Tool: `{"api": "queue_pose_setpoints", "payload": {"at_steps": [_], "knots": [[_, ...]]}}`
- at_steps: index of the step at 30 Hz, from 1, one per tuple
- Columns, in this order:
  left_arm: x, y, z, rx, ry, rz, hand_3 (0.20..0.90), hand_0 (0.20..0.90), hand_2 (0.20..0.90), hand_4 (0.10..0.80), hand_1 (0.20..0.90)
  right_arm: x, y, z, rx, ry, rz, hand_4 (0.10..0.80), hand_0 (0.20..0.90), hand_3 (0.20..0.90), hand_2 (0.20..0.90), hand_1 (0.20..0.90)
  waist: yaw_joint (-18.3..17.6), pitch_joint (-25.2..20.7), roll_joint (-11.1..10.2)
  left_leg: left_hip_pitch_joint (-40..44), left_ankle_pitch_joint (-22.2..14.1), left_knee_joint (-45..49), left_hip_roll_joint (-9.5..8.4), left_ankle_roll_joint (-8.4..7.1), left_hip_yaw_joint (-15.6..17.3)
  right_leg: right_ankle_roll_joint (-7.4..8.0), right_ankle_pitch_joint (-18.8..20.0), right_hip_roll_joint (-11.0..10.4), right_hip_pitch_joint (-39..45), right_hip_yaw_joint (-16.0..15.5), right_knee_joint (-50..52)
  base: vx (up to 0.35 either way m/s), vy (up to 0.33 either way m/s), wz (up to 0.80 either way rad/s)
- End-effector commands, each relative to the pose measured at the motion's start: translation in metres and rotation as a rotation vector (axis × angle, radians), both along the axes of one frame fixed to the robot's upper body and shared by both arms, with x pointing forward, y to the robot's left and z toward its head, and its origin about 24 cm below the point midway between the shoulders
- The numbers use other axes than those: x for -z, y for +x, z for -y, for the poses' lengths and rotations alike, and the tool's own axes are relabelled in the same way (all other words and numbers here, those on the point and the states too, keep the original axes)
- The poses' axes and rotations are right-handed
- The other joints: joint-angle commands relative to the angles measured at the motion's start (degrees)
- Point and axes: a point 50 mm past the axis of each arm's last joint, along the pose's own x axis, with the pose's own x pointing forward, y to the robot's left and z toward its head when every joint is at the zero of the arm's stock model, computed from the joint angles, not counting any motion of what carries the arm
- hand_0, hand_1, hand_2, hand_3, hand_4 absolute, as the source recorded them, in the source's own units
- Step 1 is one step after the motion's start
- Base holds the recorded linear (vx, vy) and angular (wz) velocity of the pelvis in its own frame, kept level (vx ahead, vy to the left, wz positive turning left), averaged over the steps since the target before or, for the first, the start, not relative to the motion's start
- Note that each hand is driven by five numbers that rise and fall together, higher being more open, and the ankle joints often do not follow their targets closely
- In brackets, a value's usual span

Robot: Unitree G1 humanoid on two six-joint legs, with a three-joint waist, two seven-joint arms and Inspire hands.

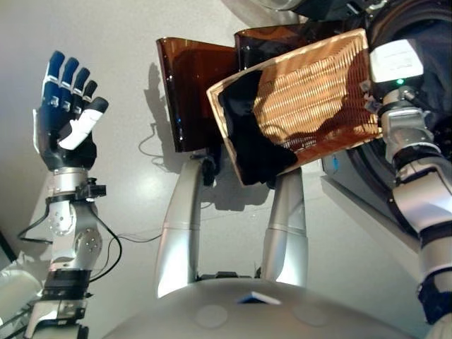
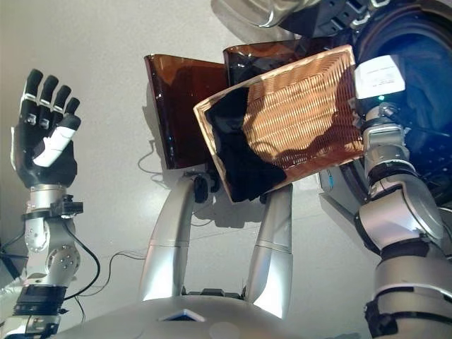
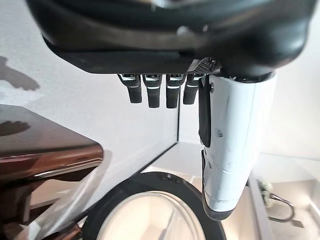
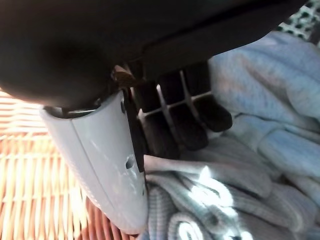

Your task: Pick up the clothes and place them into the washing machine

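Grey floor lies behind a tilted wicker basket [image 1: 311, 99] — a dark garment [image 1: 254, 141] inside. Right robot hand [image 4: 170, 115] grips pale blue clothes [image 4: 260, 150]; left robot hand [image 1: 67, 113] is spread, released.

Left hand [image 3: 200, 75] fills top of frame, fingers [image 3: 152, 92] straight, white-covered thumb [image 3: 232, 145] reaching down at right. Brown glossy panel [image 3: 45, 150] at lower left; round washing machine door [image 3: 150, 210] w/ dark rim at bottom centre.
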Motion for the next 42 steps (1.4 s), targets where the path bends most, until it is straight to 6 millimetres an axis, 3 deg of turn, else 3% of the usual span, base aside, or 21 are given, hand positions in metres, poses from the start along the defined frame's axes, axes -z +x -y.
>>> {"api": "queue_pose_setpoints", "payload": {"at_steps": [1, 2, 3, 4, 7, 12, 15, 16, 17, 20, 21, 23, 26, 32, 37, 42], "knots": [[-0.028, -0.003, 0.003, -0.032, -0.018, 0.191, 0.9, 0.9, 0.9, 0.8, 0.9, -0.019, -0.064, 0.087, 0.448, 0.247, 0.294, 0.3, 0.2, 0.2, 0.2, 0.2, -0.3, -1.34, 4.43, 3.24, -1.25, -1.99, 0.38, -1.53, -0.64, -5.33, 9.73, 2.83, -1.61, -3.0, -4.71, 0.006, 0.003, -0.05], [-0.027, -0.002, 0.005, -0.03, -0.02, 0.187, 0.9, 0.9, 0.9, 0.8, 0.9, -0.021, -0.063, 0.087, 0.446, 0.379, 0.44, 0.3, 0.2, 0.2, 0.2, 0.2, -0.16, -1.38, 4.34, 3.25, -1.38, -1.8, 0.39, -1.48, -0.64, -5.35, 9.65, 2.81, -1.62, -2.95, -4.5, 0.005, 0.003, -0.04], [-0.027, -0.002, 0.005, -0.03, -0.02, 0.187, 0.9, 0.9, 0.9, 0.8, 0.9, -0.021, -0.063, 0.087, 0.446, 0.379, 0.44, 0.3, 0.2, 0.2, 0.2, 0.2, -0.14, -1.38, 4.33, 3.25, -1.39, -1.79, 0.39, -1.48, -0.63, -5.35, 9.65, 2.82, -1.62, -2.94, -4.5, 0.008, 0.015, -0.05], [-0.027, 0.001, 0.007, -0.02, -0.015, 0.194, 0.9, 0.9, 0.9, 0.8, 0.9, -0.021, -0.067, 0.09, 0.469, 0.612, 0.661, 0.3, 0.2, 0.2, 0.2, 0.2, -0.32, -1.51, 4.39, 3.06, -1.74, -1.42, 0.41, -1.41, -0.67, -5.31, 9.45, 2.91, -1.74, -2.75, -4.23, 0.011, 0.03, -0.05], [-0.028, 0.001, 0.007, -0.025, -0.006, 0.201, 0.9, 0.9, 0.9, 0.8, 0.9, -0.018, -0.071, 0.091, 0.499, 0.811, 0.893, 0.3, 0.2, 0.2, 0.2, 0.2, -0.48, -2.02, 5.11, 2.72, -2.24, -0.72, 0.1, -1.07, -0.63, -5.21, 9.39, 2.87, -2.19, -2.35, -3.84, 0.018, 0.046, -0.09], [-0.032, 0.002, 0.004, -0.03, 0.009, 0.214, 0.9, 0.9, 0.9, 0.8, 0.9, -0.009, -0.078, 0.093, 0.556, 0.911, 1.022, 0.3, 0.2, 0.2, 0.2, 0.2, 0.1, -2.77, 5.48, 3.11, -2.44, -1.13, -0.26, -0.89, -0.53, -4.95, 9.27, 2.39, -1.95, -1.93, -4.19, 0.021, 0.032, -0.02], [-0.035, 0.002, 0.004, -0.026, 0.015, 0.232, 0.9, 0.9, 0.9, 0.8, 0.9, -0.015, -0.078, 0.094, 0.56, 0.981, 1.134, 0.3, 0.2, 0.2, 0.2, 0.2, 0.37, -3.19, 5.73, 3.37, -2.46, -1.82, -0.42, -0.74, -0.36, -4.7, 9.47, 2.25, -1.75, -1.63, -4.77, 0.019, 0.021, 0.0], [-0.035, 0.002, 0.003, -0.029, 0.016, 0.234, 0.9, 0.9, 0.9, 0.8, 0.9, -0.025, -0.077, 0.095, 0.537, 1.125, 1.317, 0.3, 0.2, 0.2, 0.2, 0.2, 0.24, -3.43, 5.74, 3.45, -2.57, -1.94, -0.49, -0.77, -0.28, -4.55, 9.46, 2.34, -1.7, -1.35, -5.17, 0.0, 0.0, 0.0], [-0.036, 0.002, 0.003, -0.027, 0.019, 0.235, 0.9, 0.9, 0.9, 0.8, 0.9, -0.024, -0.078, 0.095, 0.539, 1.129, 1.32, 0.3, 0.2, 0.2, 0.2, 0.2, 0.35, -3.4, 5.62, 3.48, -2.57, -1.95, -0.48, -0.77, -0.26, -4.55, 9.45, 2.35, -1.69, -1.34, -5.17, 0.034, 0.014, 0.01], [-0.034, 0.004, 0.004, -0.035, -0.014, 0.235, 0.9, 0.9, 0.9, 0.8, 0.9, -0.041, -0.065, 0.085, 0.364, 1.471, 1.653, 0.3, 0.2, 0.2, 0.2, 0.2, -0.24, -3.32, 5.51, 3.69, -2.7, -1.94, -0.29, -0.8, -0.17, -4.57, 9.33, 2.62, -1.39, -1.02, -5.36, 0.022, 0.01, -0.03], [-0.034, 0.004, 0.004, -0.034, -0.012, 0.234, 0.9, 0.9, 0.9, 0.8, 0.9, -0.04, -0.065, 0.086, 0.363, 1.478, 1.654, 0.3, 0.2, 0.2, 0.2, 0.2, -0.24, -3.3, 5.38, 3.77, -2.68, -1.99, -0.28, -0.81, -0.16, -4.58, 9.34, 2.63, -1.32, -1.01, -5.4, 0.027, 0.008, -0.08], [-0.03, 0.005, 0.005, -0.035, -0.054, 0.22, 0.9, 0.9, 0.9, 0.8, 0.9, -0.047, -0.06, 0.082, 0.257, 1.658, 1.824, 0.3, 0.2, 0.2, 0.2, 0.2, -0.66, -3.29, 5.23, 4.34, -2.64, -2.57, -0.23, -1.02, -0.11, -4.59, 9.21, 2.69, -0.8, -0.98, -5.87, 0.026, -0.005, -0.07], [-0.028, 0.005, 0.004, -0.038, -0.073, 0.214, 0.9, 0.9, 0.9, 0.8, 0.9, -0.054, -0.057, 0.079, 0.161, 1.751, 1.887, 0.3, 0.2, 0.2, 0.2, 0.2, -0.86, -3.23, 5.17, 4.86, -2.43, -3.05, -0.19, -1.17, -0.02, -4.64, 9.29, 2.74, -0.26, -1.07, -6.35, 0.009, -0.004, -0.02], [-0.023, 0.005, 0.001, -0.053, -0.096, 0.186, 0.9, 0.9, 0.9, 0.8, 0.9, -0.067, -0.06, 0.083, 0.116, 1.741, 1.959, 0.3, 0.2, 0.2, 0.2, 0.2, -1.15, -3.53, 5.07, 5.75, -2.42, -3.47, -0.31, -1.41, -0.3, -4.85, 8.93, 2.75, 0.95, -1.4, -6.7, 0.014, -0.01, 0.02], [-0.023, 0.004, 0.001, -0.049, -0.09, 0.182, 0.9, 0.9, 0.9, 0.8, 0.9, -0.091, -0.062, 0.087, 0.05, 1.705, 2.018, 0.3, 0.2, 0.2, 0.2, 0.2, -1.22, -3.46, 5.06, 5.97, -2.3, -4.31, -0.46, -1.67, -0.36, -4.63, 9.14, 2.84, 1.32, -1.39, -7.74, 0.003, -0.003, -0.02], [-0.024, 0.0, 0.002, -0.049, -0.089, 0.182, 0.9, 0.9, 0.9, 0.8, 0.9, -0.115, -0.071, 0.091, -0.024, 1.698, 2.206, 0.3, 0.2, 0.2, 0.2, 0.2, -1.14, -3.55, 5.44, 5.76, -2.23, -4.03, -0.59, -1.73, -0.4, -4.64, 8.89, 2.96, 1.06, -1.24, -7.37, 0.002, -0.001, -0.01]]}}
